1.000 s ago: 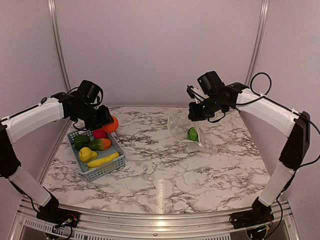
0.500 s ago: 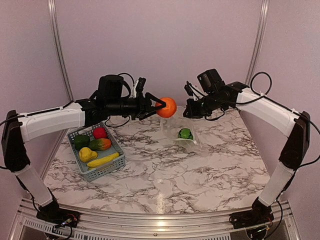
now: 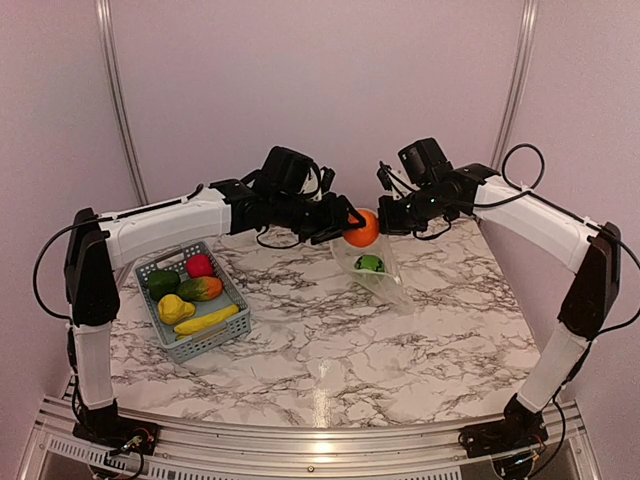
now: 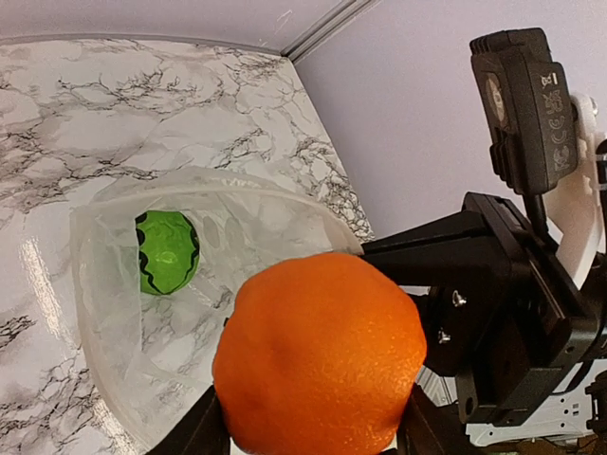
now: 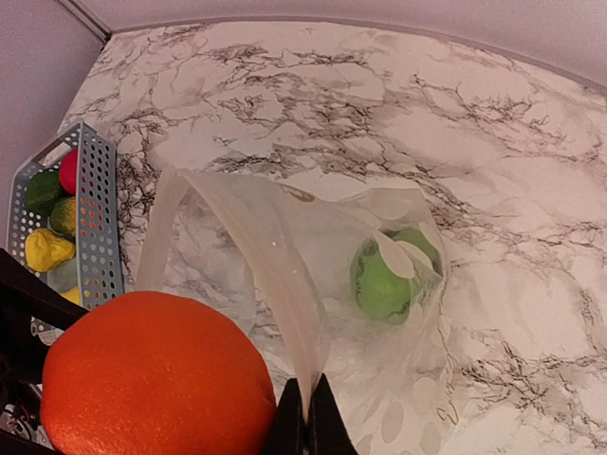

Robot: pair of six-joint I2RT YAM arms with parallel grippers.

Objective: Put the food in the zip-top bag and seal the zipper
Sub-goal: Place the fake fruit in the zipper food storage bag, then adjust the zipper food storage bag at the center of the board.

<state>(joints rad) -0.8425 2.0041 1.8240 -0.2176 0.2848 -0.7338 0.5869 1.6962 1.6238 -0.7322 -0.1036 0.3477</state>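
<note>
place: probably a robot lab cell | cues: aluminium frame posts [image 3: 117, 100], plain lilac walls [image 3: 310, 90], marble-print table [image 3: 330, 345]

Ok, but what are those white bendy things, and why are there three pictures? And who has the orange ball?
Those are two robot arms, bolted at the near edge of a marble-patterned table. Each ends in a two-finger gripper, like a pincher. One picture looks down from above and behind the arms; the other two come from small cameras on the wrists, so they see close up. The left gripper holds a toy orange right by the open mouth of a clear bag. The right gripper pinches the bag's edge and holds it up. A green toy fruit is already inside. On the left stands a grey-blue basket with more toy food: red, green and yellow pieces.
</note>
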